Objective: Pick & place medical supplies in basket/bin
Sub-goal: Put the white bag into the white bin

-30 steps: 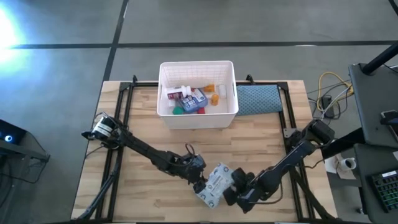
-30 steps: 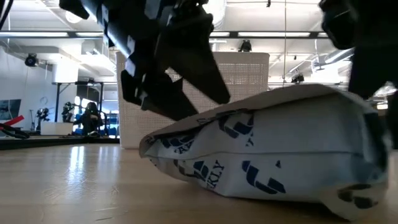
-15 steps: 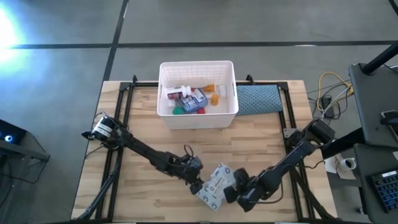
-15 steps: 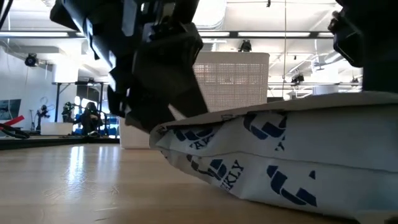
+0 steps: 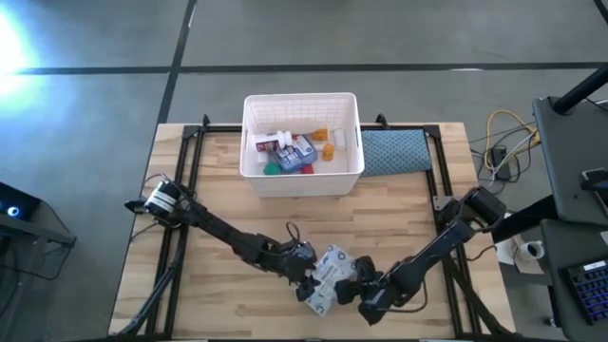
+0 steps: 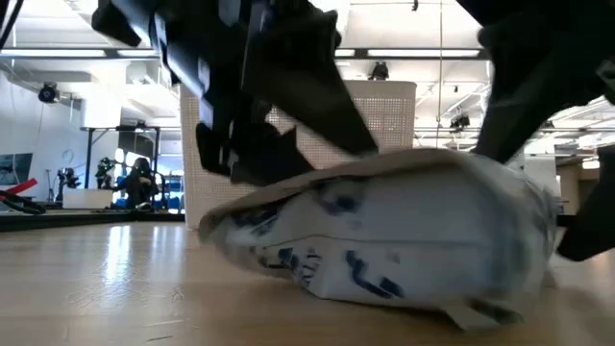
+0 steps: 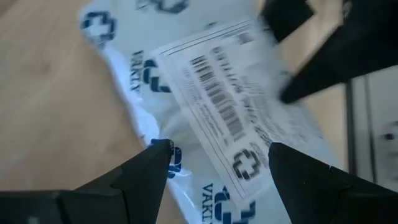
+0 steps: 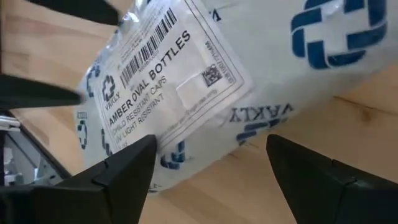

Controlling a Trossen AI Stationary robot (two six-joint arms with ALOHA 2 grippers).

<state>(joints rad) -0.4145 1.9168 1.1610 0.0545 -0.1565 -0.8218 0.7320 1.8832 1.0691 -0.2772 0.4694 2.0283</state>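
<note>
A grey-white flat packet (image 5: 330,273) with blue crosses and a barcode label lies on the wooden table near its front edge, bulging upward in the low view (image 6: 384,231). My left gripper (image 5: 306,280) is open at the packet's left end, with the packet (image 7: 217,106) ahead between its fingers. My right gripper (image 5: 363,285) is open at the packet's right end, facing its label (image 8: 205,62). The white latticed basket (image 5: 302,96) at the far middle holds several supplies: a white bottle, a blue-white box, and green and orange bits. My left gripper stands open over the packet's left end, slanting down from the table's left. In the low view one finger (image 6: 317,144) lies along the packet's upper face (image 6: 288,187). The packet rests on the table. Whether my right gripper touches the packet's right end (image 6: 519,183), I cannot tell.
A flat blue-teal textured pad (image 5: 394,152) lies right of the basket. Black frame rails run along the table's left and right sides. Bare wood lies between the basket and the packet. Cables and equipment stand off the table's right side.
The packet has shifted and turned a little on the table between the two grippers. It now looks shorter from above and a little lower in the low view. Both grippers have stayed close against its ends near the front edge.
</note>
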